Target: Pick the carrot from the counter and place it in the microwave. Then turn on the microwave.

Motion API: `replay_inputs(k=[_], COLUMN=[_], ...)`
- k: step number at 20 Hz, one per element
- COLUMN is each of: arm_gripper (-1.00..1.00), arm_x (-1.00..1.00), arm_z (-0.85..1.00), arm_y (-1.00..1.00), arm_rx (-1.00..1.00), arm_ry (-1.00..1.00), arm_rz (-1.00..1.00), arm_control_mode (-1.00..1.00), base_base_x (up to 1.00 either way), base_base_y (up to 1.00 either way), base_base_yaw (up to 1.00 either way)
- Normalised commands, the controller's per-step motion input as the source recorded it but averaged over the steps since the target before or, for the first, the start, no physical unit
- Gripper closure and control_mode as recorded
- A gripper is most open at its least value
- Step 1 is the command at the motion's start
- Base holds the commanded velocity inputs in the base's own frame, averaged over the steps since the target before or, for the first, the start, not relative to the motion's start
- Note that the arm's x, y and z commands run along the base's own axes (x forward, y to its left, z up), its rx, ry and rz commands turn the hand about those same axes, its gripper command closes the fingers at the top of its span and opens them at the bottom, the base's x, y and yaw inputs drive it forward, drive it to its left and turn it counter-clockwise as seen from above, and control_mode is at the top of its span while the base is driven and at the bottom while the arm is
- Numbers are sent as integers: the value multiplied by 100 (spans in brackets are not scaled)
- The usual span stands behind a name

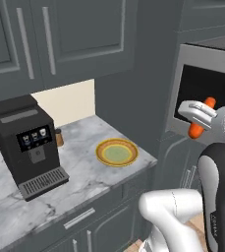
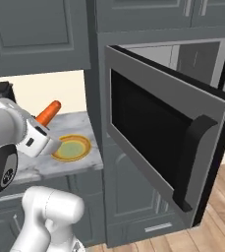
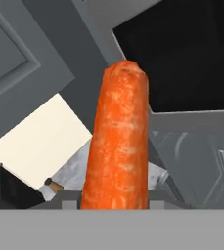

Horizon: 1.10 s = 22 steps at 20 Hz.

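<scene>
A: Where is the carrot (image 1: 202, 118)?
B: At the right of the left base view, up in the air. The gripper (image 1: 198, 117) squeezes it around the middle.
A: And the microwave (image 2: 173, 142)?
B: Its door hangs wide open, right beside. The plate (image 1: 117, 152) sits lower, on the counter (image 1: 79, 172).
</scene>
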Motion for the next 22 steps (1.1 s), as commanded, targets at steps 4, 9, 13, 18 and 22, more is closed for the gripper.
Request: replay_inputs(k=[4, 9, 13, 18, 22], arm_gripper=[100, 100, 100, 100, 100], arm_x=[0, 0, 0, 0, 0], arm_z=[0, 0, 0, 0, 0], arm_y=[0, 0, 0, 0, 0], arm_rx=[0, 0, 0, 0, 0], arm_ry=[0, 0, 0, 0, 0], arm_rz=[0, 0, 0, 0, 0], arm_control_mode=[100, 100, 100, 100, 100], base_base_x=[-47, -38, -23, -21, -30], base_base_y=[-29, -32, -40, -45, -51], base_base_yaw=[-12, -14, -17, -18, -19])
